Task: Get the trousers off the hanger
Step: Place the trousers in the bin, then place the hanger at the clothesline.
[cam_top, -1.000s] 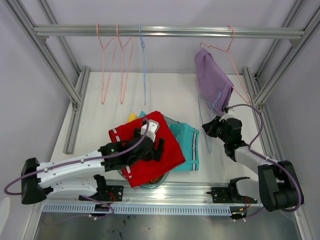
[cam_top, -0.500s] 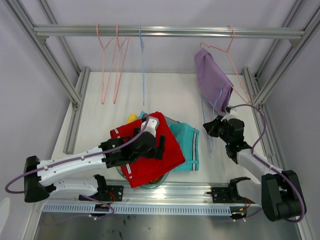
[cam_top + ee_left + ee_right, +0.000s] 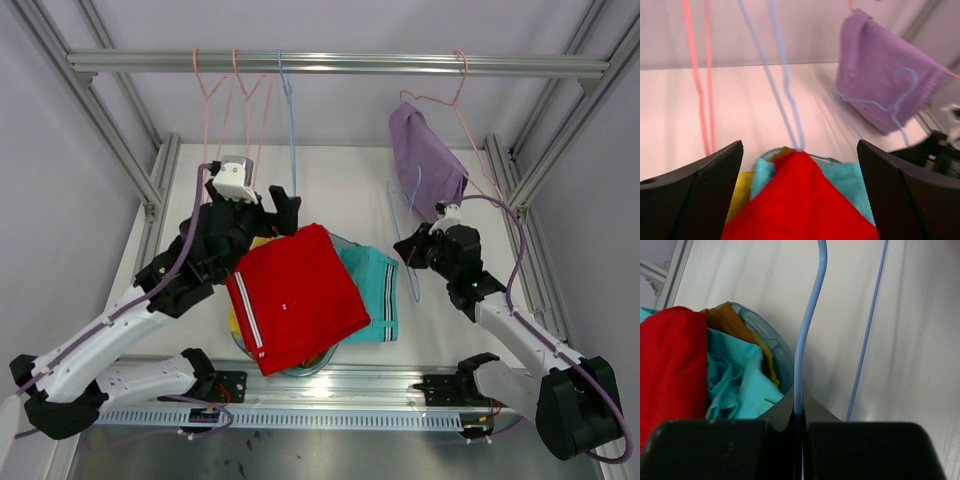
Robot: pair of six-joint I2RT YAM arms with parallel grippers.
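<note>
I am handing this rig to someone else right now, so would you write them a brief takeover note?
Left gripper: open, empty, raised above the pile.
Right gripper: shut on the wire of a loose blue hanger, off the rail.
Trousers: red trousers lie on top of the teal, yellow and brown pairs in the bowl. The lilac trousers hang on the pink hanger on the rail.
Done: four pairs are off hangers.
Left: the lilac pair; the right gripper probably needs to put the blue hanger down first.
</note>
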